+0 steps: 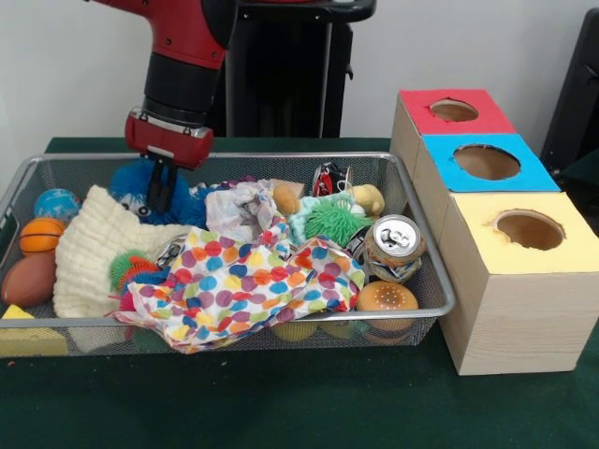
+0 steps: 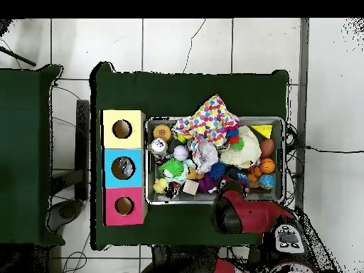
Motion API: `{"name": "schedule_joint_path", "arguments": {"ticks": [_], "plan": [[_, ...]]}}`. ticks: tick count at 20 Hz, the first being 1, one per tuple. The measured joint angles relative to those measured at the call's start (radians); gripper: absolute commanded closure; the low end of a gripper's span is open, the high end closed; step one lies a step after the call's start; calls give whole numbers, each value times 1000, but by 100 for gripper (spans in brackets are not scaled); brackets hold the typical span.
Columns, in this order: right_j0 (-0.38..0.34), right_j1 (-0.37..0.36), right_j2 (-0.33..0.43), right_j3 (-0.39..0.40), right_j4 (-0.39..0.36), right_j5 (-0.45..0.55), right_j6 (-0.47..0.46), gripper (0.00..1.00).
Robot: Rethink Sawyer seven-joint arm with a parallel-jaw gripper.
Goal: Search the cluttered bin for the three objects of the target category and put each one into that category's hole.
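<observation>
A wire bin (image 1: pixel 281 157) (image 2: pixel 148 160) holds a heap of toys and cloths. My gripper (image 1: pixel 161 201) reaches down into its back left part, right against a blue spiky toy (image 1: pixel 131 178) (image 2: pixel 217 170) and the edge of a cream knitted cloth (image 1: pixel 94 248). In the overhead view the red arm (image 2: pixel 238 210) covers the gripper. Right of the bin stand three boxes with round holes: red (image 1: pixel 416 105), blue (image 1: pixel 440 164) and yellow (image 1: pixel 487 238).
A polka-dot cloth (image 1: pixel 243 285) drapes over the bin's front middle. Around it lie a green spiky ball (image 1: pixel 329 222), a soda can (image 1: pixel 393 248), a burger toy (image 1: pixel 387 299), a basketball (image 1: pixel 40 235), a brown football (image 1: pixel 28 279) and a yellow block (image 1: pixel 28 337).
</observation>
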Motion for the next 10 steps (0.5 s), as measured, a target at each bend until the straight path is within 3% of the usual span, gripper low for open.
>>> {"name": "schedule_joint_path", "arguments": {"ticks": [10], "plan": [[-9, -32, 25, 1, -1, 44, 0, 100]]}}
